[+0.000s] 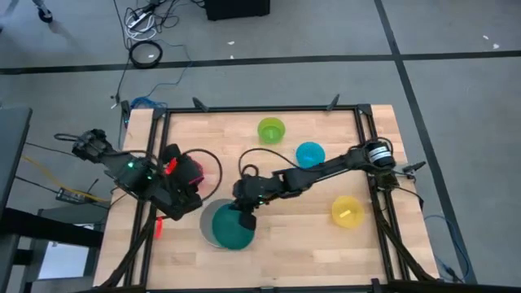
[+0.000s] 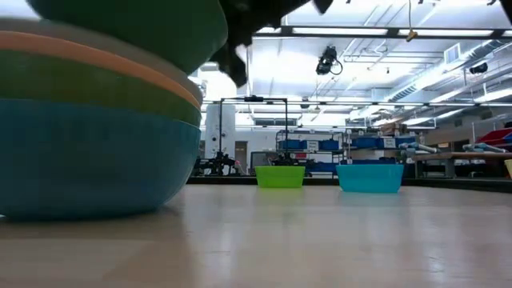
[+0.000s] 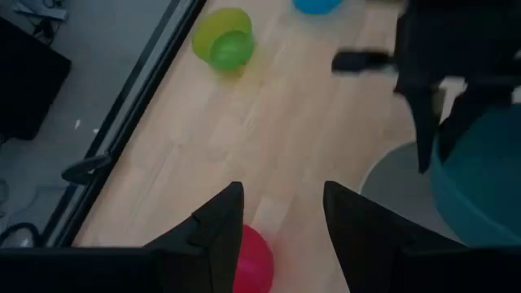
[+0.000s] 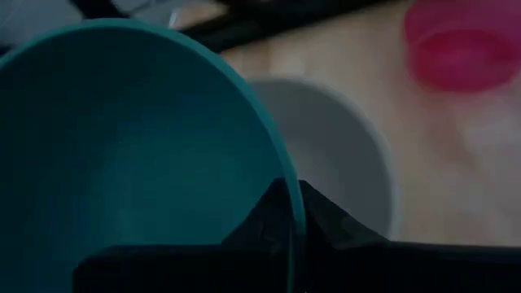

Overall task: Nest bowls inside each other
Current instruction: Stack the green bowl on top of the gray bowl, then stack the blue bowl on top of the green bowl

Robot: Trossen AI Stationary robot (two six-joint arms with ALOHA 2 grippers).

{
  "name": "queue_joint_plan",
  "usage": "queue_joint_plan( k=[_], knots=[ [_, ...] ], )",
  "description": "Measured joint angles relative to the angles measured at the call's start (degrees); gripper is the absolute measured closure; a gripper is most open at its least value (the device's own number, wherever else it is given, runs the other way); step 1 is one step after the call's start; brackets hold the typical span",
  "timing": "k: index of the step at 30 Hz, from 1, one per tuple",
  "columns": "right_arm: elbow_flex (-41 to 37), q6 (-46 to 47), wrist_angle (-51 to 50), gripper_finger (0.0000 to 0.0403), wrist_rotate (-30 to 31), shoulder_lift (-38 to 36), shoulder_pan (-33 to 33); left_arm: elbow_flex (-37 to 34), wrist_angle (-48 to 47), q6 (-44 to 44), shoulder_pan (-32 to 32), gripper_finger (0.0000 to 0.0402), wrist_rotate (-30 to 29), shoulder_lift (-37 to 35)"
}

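teal round plastic bowl [image 1: 234,227] sits tilted at the near middle of the wooden table [image 1: 269,175], and i've got my right gripper [image 1: 245,218] on its rim. in the right wrist view the two dark fingers are pressed together on the thin teal edge [image 4: 286,213], pinching it, with the bowl's inside filling most of what i see. under and beside it lies the grey round plastic bowl [image 1: 207,221], its pale rim showing past the teal one on the side toward the left arm.

the low camera shows a stack right in front of the lens: a blue bowl [image 2: 96,160] at the bottom, a dark green bowl [image 2: 72,80] in it, an orange rim [image 2: 96,56] above that, a grey edge on top, and the teal bowl hanging tilted over them all. i can't tell from above how these layers sit.

my left gripper [image 1: 181,189] hangs at the table's left side, fingers [image 3: 213,236] spread apart with nothing between them, just over the pink-red round plastic bowl [image 3: 254,259].

farther back, the lime green round plastic bowl [image 1: 271,130] and the cyan round plastic bowl [image 1: 310,154] stand apart from each other, upright. the yellow round plastic bowl [image 1: 346,212] sits alone toward the right, near the right arm's base side.
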Motion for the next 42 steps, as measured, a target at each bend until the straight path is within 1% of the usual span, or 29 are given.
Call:
queue_joint_plan(
  k=[2,5,8,11,15,18,21,23,27,29,32,35,39,42],
  knots=[
    [2.59,0.68,-2.91,0.0375,-2.87,1.67,-0.51,0.04,-0.01,-0.09,0.0,0.0222,0.0,-1.1],
    [5.8,0.68,-9.14,0.033,-3.12,3.04,-0.91,0.04,-0.06,-0.23,0.0,0.0222,-0.22,-2.07],
    [6.56,0.61,-10.05,0.0281,-1.99,3.22,-0.92,0.04,-0.04,-0.22,0.0,0.0222,-1.02,-2.27],
    [6.6,-0.27,-9.94,0.0241,0.82,2.46,-0.92,0.04,0.0,-0.09,0.0,0.0222,-1.3,-2.27],
    [6.6,-0.86,-11.03,0.021,2.91,0.77,-1.07,0.04,-0.03,-0.06,0.0,0.0222,-1.31,-2.27],
    [6.6,-1.68,-14.02,0.0204,5.64,-0.5,-1.07,0.03,-0.01,-0.06,0.0,0.0222,-1.33,-2.27],
    [6.6,-3.03,-18.94,0.0208,10.28,-2.28,-0.84,0.02,-0.01,-0.06,0.0,0.0222,-1.04,-2.29],
    [6.6,-4.23,-26.23,0.0212,16.26,-3.87,-0.69,0.02,-0.01,-0.1,0.0,0.0222,0.07,-2.29],
    [6.58,-3.67,-45.02,0.0218,31.18,-5.9,-0.89,0.02,-0.01,-0.13,0.0,0.0222,1.25,-2.29],
    [6.58,-1.03,-53.63,0.0219,35.61,-6.79,-1.87,0.02,-0.02,-0.15,-0.02,0.0222,1.26,-2.29],
    [6.47,4.06,-65.66,0.0219,35.35,-7.52,-4.81,0.02,-0.01,-0.08,-0.02,0.0222,1.25,-2.29],
    [3.77,6.35,-72.48,0.0219,35.17,-8.29,-8.09,0.02,-0.01,-0.08,-0.02,0.0222,1.25,-2.29],
    [-1.78,5.67,-71.01,0.0219,33.49,-10.33,-12.46,0.02,0.01,-0.08,-0.07,0.0222,1.27,-2.27],
    [-6.93,4.45,-65.85,0.0219,29.64,-12.27,-15.23,0.02,0.0,-0.1,-0.65,0.0222,1.25,-2.27]
  ],
)
